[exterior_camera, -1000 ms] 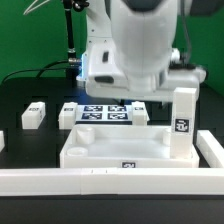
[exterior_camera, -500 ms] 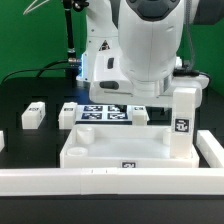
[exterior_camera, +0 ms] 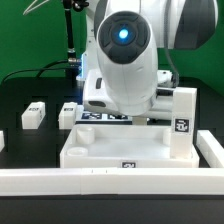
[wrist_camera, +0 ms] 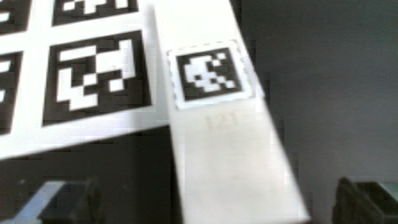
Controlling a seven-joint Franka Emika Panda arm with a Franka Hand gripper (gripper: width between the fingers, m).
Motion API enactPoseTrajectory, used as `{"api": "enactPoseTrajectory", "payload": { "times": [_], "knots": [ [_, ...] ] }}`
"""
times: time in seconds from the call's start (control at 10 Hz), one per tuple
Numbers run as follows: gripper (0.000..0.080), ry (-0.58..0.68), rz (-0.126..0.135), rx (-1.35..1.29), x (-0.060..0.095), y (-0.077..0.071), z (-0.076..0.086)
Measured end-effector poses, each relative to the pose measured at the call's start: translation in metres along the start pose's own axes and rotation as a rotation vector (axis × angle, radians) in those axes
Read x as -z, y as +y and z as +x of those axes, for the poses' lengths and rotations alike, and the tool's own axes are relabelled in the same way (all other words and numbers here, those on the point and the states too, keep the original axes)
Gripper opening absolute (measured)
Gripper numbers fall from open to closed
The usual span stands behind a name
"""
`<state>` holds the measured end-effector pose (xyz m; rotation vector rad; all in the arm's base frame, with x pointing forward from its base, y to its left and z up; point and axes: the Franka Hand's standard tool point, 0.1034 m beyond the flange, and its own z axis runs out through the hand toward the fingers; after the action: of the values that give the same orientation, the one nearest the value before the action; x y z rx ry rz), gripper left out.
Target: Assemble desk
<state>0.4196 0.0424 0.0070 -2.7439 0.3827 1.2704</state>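
The desk panel (exterior_camera: 110,150) lies flat at the front of the exterior view, white with a raised rim. One white square leg (exterior_camera: 182,122) stands upright in its corner at the exterior view's right. Two more tagged legs (exterior_camera: 33,115) (exterior_camera: 68,113) lie on the black table at the left. In the wrist view a fourth tagged leg (wrist_camera: 222,140) lies beside the marker board (wrist_camera: 71,70). My gripper (wrist_camera: 214,205) is open, with its dark fingertips (wrist_camera: 54,202) on either side of this leg and not touching it. The arm's body hides the gripper in the exterior view.
The long low white border rail (exterior_camera: 110,182) runs along the front and up the right side (exterior_camera: 212,150). A small white piece (exterior_camera: 2,141) sits at the left edge. The marker board (exterior_camera: 100,118) lies behind the panel, mostly covered by the arm. Green wall behind.
The arm has swung down and forward. Its wrist now covers the marker board and the leg beside it in the exterior view. The parts on the table have not moved.
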Motion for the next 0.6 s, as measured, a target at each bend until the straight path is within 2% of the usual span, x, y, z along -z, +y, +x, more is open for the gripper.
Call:
{"api": "enactPoseTrajectory", "payload": {
  "times": [0.4, 0.6],
  "knots": [
    [0.0649, -0.007, -0.002, -0.001, -0.0003, 0.0016, 0.0003],
    [0.0369, -0.006, -0.003, -0.001, -0.0002, 0.0023, 0.0005]
  ]
}}
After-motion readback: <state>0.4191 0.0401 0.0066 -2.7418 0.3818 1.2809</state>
